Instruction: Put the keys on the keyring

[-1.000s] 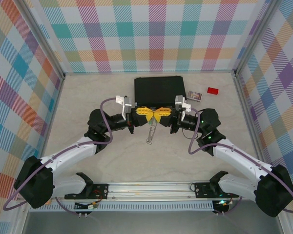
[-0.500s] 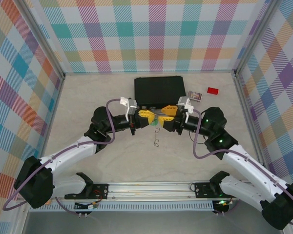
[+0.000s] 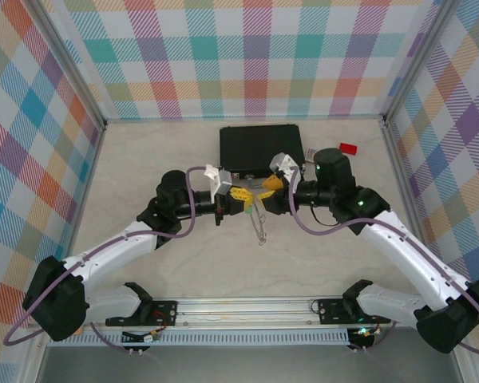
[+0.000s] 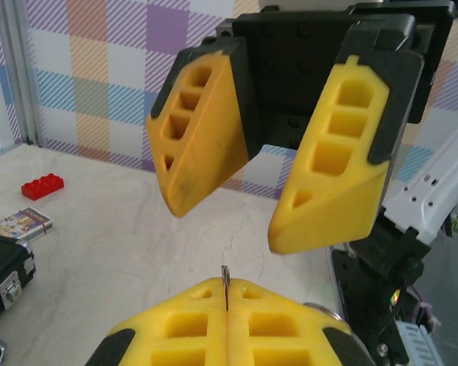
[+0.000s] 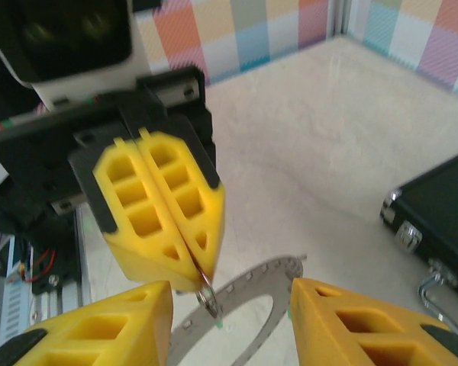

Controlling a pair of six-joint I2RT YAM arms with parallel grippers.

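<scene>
The keyring [image 5: 253, 299], a flat grey hoop with small slots, hangs tilted above the table. In the top view the keyring [image 3: 259, 223] is a thin sliver below the two grippers. My left gripper [image 5: 201, 274] is shut on a small wire loop linked to the hoop; its own camera shows a thin metal edge [image 4: 227, 276] pinched in my left gripper [image 4: 227, 288]. My right gripper [image 5: 230, 288] is open, its fingers either side of the hoop without touching it. Of the keys, just two tiny green specks [image 5: 218, 323] peek out at the hoop's edge.
A black case [image 3: 259, 148] lies at the back centre, its latches facing the right gripper [image 5: 408, 232]. A red block [image 3: 348, 148] and a small picture card [image 3: 318, 156] lie to its right. Bare tabletop [image 3: 247, 255] lies below the grippers. My right gripper [image 4: 237, 225] hangs open just beyond my left fingertips.
My right arm has turned, so its gripper now points down at the hoop from the case side. My left gripper has moved down a little, with the hoop still hanging from it.
</scene>
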